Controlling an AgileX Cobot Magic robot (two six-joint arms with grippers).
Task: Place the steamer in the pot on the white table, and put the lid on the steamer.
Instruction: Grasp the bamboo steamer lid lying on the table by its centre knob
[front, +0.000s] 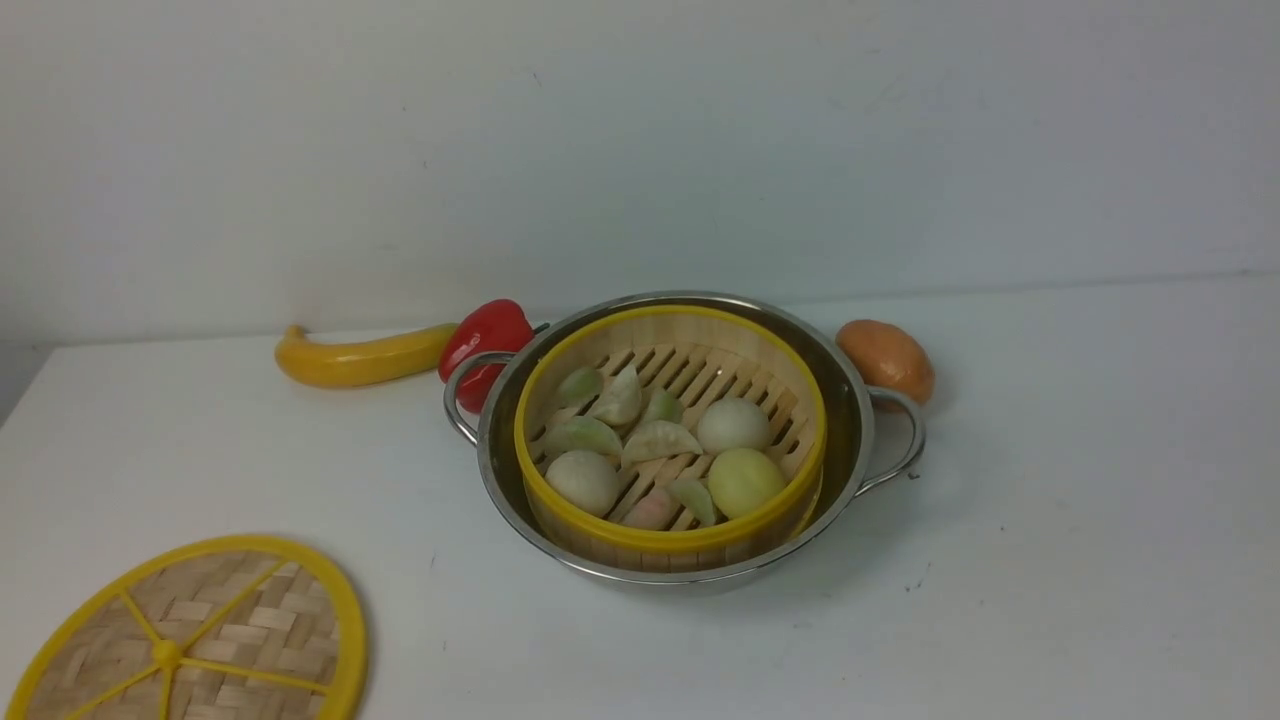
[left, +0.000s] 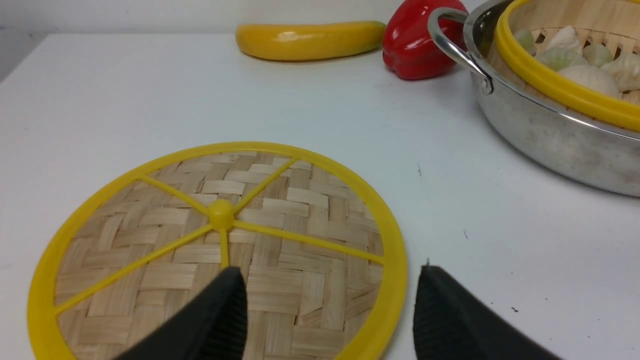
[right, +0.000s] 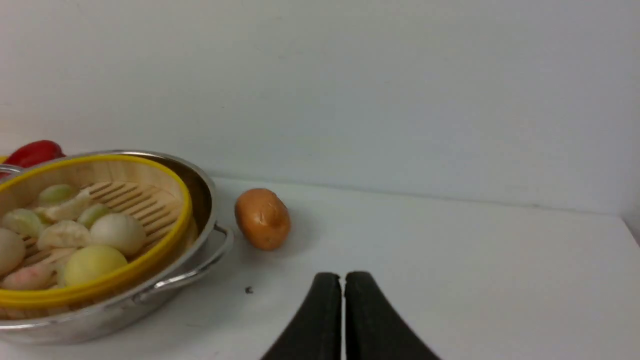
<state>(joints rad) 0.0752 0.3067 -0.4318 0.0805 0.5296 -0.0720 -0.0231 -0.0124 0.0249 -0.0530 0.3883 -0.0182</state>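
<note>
The bamboo steamer (front: 670, 430), filled with pale dumplings and buns, sits inside the steel pot (front: 855, 425) at the middle of the white table (front: 1050, 560). The woven lid (front: 215, 640) lies flat on the table at the front left, well apart from the pot. In the left wrist view my left gripper (left: 330, 280) is open, its two dark fingers straddling the lid's (left: 220, 250) yellow rim on the side toward the pot (left: 545, 130), well above it. In the right wrist view my right gripper (right: 343, 285) is shut and empty, over bare table to the right of the pot (right: 200, 240). Neither gripper shows in the front view.
A yellow banana-like toy (front: 360, 358) and a red pepper (front: 487, 335) lie behind the pot's left handle. A brown potato-like toy (front: 887, 358) rests by the right handle. A pale wall stands behind the table.
</note>
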